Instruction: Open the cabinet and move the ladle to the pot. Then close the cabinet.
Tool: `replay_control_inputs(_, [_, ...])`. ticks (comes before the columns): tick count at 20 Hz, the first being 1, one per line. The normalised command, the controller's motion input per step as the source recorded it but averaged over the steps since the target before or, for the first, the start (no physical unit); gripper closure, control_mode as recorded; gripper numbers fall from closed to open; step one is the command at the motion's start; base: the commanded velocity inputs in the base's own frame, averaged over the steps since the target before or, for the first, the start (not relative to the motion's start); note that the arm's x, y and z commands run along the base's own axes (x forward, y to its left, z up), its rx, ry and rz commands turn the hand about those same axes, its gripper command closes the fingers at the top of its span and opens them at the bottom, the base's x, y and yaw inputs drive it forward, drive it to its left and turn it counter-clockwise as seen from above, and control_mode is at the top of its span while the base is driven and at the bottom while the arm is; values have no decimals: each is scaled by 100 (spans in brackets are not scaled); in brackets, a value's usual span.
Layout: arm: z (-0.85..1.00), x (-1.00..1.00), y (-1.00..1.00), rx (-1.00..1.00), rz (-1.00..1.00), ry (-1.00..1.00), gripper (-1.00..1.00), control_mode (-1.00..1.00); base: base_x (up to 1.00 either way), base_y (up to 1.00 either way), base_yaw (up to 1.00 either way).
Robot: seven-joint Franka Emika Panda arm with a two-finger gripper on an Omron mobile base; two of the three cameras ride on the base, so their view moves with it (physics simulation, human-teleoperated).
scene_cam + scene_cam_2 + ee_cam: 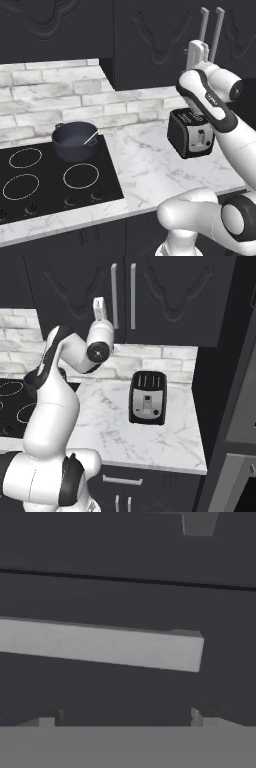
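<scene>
The tall black cabinet (150,40) has both carved doors shut. My gripper (198,46) is raised just below and in front of the left silver bar handle (203,25), open and holding nothing. In the hand view that handle (100,644) runs across the dark door just beyond my gripper (125,717), whose fingertips (50,718) stand wide apart and clear of it. From the right base view, my gripper (99,305) sits left of the handle (114,296). The dark pot (75,141) stands on the cooktop's back right burner. The ladle (91,136) lies inside it, handle leaning on the rim.
A black toaster (191,132) stands on the marble counter (145,170) below the cabinet, close under my forearm. The black cooktop (45,175) fills the left part of the counter. A second bar handle (218,30) is right of the first. Dark tall units (235,406) rise at the right.
</scene>
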Motion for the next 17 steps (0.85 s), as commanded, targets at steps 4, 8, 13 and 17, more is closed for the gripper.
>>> replay_control_inputs(4, [0, 11, 0, -7, 6, 0, -100, -100, 0, 0, 0])
replay_control_inputs(8, [0, 30, 1, -5, 1, 1, -100, -100, 0, 0, 0])
replay_control_inputs(13, [0, 63, 15, -6, 0, 9, -100, -100, 0, 0, 0])
replay_control_inputs(17, [3, 88, 13, -6, 0, 21, -100, -100, 0, 0, 0])
